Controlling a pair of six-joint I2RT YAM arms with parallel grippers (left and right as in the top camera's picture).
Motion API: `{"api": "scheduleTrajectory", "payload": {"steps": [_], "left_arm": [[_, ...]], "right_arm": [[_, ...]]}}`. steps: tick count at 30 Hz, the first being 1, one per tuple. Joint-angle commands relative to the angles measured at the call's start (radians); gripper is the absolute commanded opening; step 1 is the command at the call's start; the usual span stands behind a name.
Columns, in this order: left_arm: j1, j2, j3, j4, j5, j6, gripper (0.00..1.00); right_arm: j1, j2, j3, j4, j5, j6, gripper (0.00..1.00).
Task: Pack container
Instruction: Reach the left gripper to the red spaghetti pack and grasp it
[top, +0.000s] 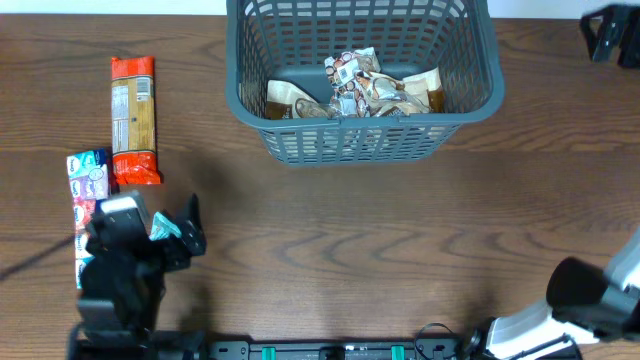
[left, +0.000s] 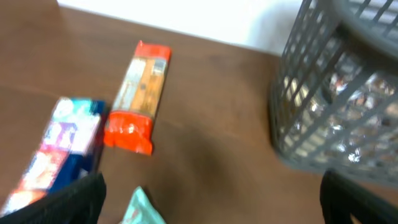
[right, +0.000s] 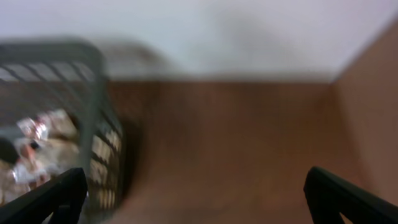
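- Left end effector (left: 211, 186): stands released, fingers spread wide at the lower corners of the wrist view; clamps nothing.
- Between those fingers: pokes up one corner of a teal packet (left: 140, 208); cannot tell whether it touches either finger. Appears in the overhead view as a teal scrap (top: 164, 229) right at the left end effector (top: 185, 235).
- Right end effector (right: 196, 186): likewise released, fingers far apart, with only bare worktop (right: 236, 143) between them.
- Ahead and to the right of the left end effector: stands the container (left: 323, 124), upright on the worktop, well apart from the fingers. Sits ahead and to the left of the right end effector (right: 93, 124), near a pale wall (right: 217, 37).
- Inside the container (top: 360, 140): lie crumpled snack packs (top: 365, 85) piled on its base.
- Ahead and slightly left of the left end effector: lies an orange-red pack (left: 138, 93) flat on the worktop, with open wood on the way to the container.
- Just left of the left end effector: lies a blue-and-white pack (left: 62, 143), just beside the orange-red pack.
- Print on every pack: too blurred or small to read.
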Motion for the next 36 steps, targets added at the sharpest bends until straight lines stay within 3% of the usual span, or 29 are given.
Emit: {"api": "scheduleTrajectory", "payload": {"steps": [1,8,14,18,26,36], "left_arm": [[-0.003,0.215,0.260,-0.118,-0.009,-0.016,0.98],[0.024,0.650,0.805,-0.528,-0.013,0.040,0.98],[0.125,0.862,1.073,-0.811,-0.016,0.040,0.98],[0.141,0.893,1.085,-0.842,-0.001,0.039,0.99],[0.175,0.944,1.085,-0.801,0.002,0.080,0.98],[0.364,1.317,1.217,-0.713,0.121,0.182,0.99]], "right_arm": [[-0.022,0.060,-0.021,-0.064,0.003,0.063,0.99],[-0.022,0.171,-0.164,-0.090,0.002,0.090,0.99],[-0.016,0.194,-0.378,-0.045,-0.013,0.089,0.99],[-0.003,0.194,-0.466,-0.020,-0.016,0.084,0.99],[0.024,0.194,-0.479,-0.018,-0.016,0.077,0.99],[0.051,0.194,-0.479,0.007,-0.016,0.059,0.99]]}}
